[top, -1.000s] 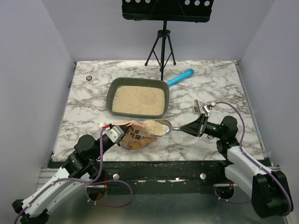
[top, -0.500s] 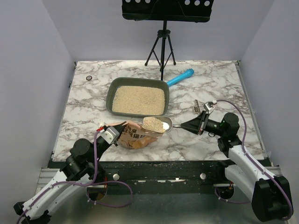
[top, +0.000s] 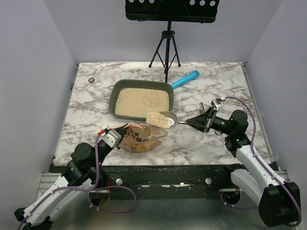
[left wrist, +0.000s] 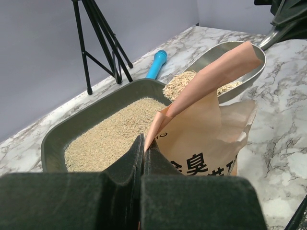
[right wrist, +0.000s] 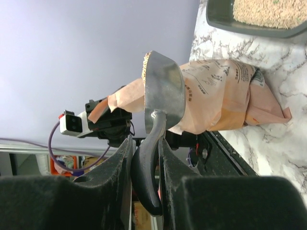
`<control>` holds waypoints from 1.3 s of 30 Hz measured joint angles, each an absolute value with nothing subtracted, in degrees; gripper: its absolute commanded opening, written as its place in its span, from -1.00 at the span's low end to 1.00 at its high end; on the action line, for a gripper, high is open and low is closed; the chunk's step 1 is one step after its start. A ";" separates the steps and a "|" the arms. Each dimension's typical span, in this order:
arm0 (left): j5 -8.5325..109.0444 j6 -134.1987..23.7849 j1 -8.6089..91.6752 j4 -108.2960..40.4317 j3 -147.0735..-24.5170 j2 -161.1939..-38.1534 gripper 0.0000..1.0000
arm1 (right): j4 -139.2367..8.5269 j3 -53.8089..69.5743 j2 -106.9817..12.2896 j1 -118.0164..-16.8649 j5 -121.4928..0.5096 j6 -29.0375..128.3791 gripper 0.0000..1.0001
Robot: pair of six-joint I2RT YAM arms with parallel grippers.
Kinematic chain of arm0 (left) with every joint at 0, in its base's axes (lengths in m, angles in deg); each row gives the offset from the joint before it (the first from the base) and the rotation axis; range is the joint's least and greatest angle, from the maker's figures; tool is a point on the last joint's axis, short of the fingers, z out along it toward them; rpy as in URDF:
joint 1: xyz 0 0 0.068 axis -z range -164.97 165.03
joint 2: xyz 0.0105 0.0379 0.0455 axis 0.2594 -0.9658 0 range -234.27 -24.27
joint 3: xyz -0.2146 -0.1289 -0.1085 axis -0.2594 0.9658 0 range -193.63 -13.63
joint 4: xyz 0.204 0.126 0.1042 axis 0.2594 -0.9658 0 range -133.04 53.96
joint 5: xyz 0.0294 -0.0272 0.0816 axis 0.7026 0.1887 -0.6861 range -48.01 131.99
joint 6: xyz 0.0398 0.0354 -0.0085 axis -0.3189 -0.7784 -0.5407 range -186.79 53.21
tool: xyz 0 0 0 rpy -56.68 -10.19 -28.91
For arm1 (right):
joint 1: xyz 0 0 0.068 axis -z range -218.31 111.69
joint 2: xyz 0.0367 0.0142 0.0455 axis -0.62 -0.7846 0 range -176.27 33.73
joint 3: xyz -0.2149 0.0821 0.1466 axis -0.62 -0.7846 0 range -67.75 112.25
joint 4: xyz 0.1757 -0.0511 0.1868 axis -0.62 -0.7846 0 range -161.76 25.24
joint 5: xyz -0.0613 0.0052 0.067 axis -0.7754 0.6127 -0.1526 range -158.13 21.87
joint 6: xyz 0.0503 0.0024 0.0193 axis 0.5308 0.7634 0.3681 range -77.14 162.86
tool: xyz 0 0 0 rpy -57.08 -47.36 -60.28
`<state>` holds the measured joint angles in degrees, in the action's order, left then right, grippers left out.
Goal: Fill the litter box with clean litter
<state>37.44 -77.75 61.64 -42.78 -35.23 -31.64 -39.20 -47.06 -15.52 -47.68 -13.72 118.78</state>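
Silver scoop [top: 172,120] of clean litter [top: 157,118] hangs over the open bag

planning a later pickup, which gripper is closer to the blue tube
Right. The right gripper, shut on the scoop handle, sits just on the near side of the blue tube. The left gripper, shut on the bag, is much farther, diagonally across the litter box.

robot test cell in a lab, viewed from the near side. indicators: left arm [top: 81,160] and right arm [top: 249,160] bolted to a metal frame [top: 168,201] at the edge of a marble-pattern table [top: 96,105]; plain lavender-grey partition walls [top: 33,72] on three sides; exposed purple cables [top: 98,158]; black tripod [top: 165,50] and perforated black panel [top: 170,9] at the rear.
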 measured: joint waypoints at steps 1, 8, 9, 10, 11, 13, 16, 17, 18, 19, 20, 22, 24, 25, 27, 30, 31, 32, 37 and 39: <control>37.44 -77.75 61.64 -42.78 -35.23 -31.67 -1.00 | -39.48 -46.52 -15.67 -47.72 -14.14 118.95 -0.99; 37.39 -77.77 61.64 -42.76 -35.25 -31.67 -1.00 | -40.64 -41.75 -19.76 -48.68 -17.02 119.67 -0.99; 37.39 -77.75 61.60 -42.76 -35.25 -31.67 -1.00 | -40.64 -40.92 -20.79 -48.88 -17.50 119.78 -0.99; 37.37 -77.77 61.60 -42.76 -35.25 -31.67 -1.00 | -40.62 -40.05 -21.86 -49.10 -17.92 119.83 -0.99; 37.37 -77.75 61.58 -42.76 -35.23 -31.69 -1.00 | -40.62 -39.09 -23.02 -49.27 -18.27 119.93 -0.99; 37.37 -77.75 61.58 -42.67 -35.23 -31.78 -1.00 | -40.55 -36.86 -25.60 -49.67 -19.12 120.07 -0.99; 37.37 -77.75 61.53 -42.56 -35.25 -31.95 -1.00 | -40.07 -33.25 -29.71 -50.13 -20.39 120.28 -0.99; 37.37 -77.75 61.53 -42.54 -35.25 -32.02 -1.00 | -39.66 -32.18 -31.15 -50.32 -20.85 120.37 -0.99; 37.39 -77.75 61.53 -42.52 -35.25 -32.08 -1.00 | -39.09 -31.17 -32.68 -50.37 -21.19 120.44 -0.99; 37.39 -77.75 61.53 -42.47 -35.25 -32.13 -1.00 | -38.56 -30.23 -34.25 -50.41 -21.44 120.42 -0.99; 37.39 -77.75 61.53 -42.47 -35.25 -32.15 -1.00 | -37.73 -29.16 -36.24 -50.43 -21.78 120.42 -0.99; 37.37 -77.77 61.49 -42.39 -35.23 -32.21 -1.00 | -36.47 -27.68 -39.74 -50.48 -22.46 120.39 -0.99; 37.33 -77.77 61.49 -42.23 -35.25 -32.39 -1.00 | -35.81 -26.32 -43.63 -50.48 -23.14 119.85 -0.99; 37.28 -77.77 61.49 -42.14 -35.25 -32.47 -1.00 | -35.79 -25.82 -45.31 -50.48 -23.73 119.37 -0.99; 37.20 -77.81 61.43 -42.10 -35.25 -32.54 -1.00 | -36.20 -24.88 -48.35 -50.50 -24.52 117.95 -0.99; 36.91 -77.81 61.21 -42.01 -35.23 -32.58 -1.00 | -38.43 -22.39 -52.24 -50.61 -25.61 114.71 -0.99; 36.80 -77.81 61.21 -41.97 -35.25 -32.61 -1.00 | -39.70 -21.25 -53.46 -50.61 -25.94 113.31 -0.99; 36.65 -77.81 61.21 -41.93 -35.25 -32.65 -1.00 | -41.23 -20.05 -54.43 -50.61 -26.29 111.83 -0.99; 36.21 -77.77 61.21 -41.27 -35.25 -33.50 -1.00 | -54.76 -9.16 -60.39 -50.76 -28.80 100.31 -0.99; 35.99 -77.73 61.21 -40.94 -35.25 -33.96 -1.00 | -61.10 -4.75 -61.90 -51.15 -30.62 95.11 -0.99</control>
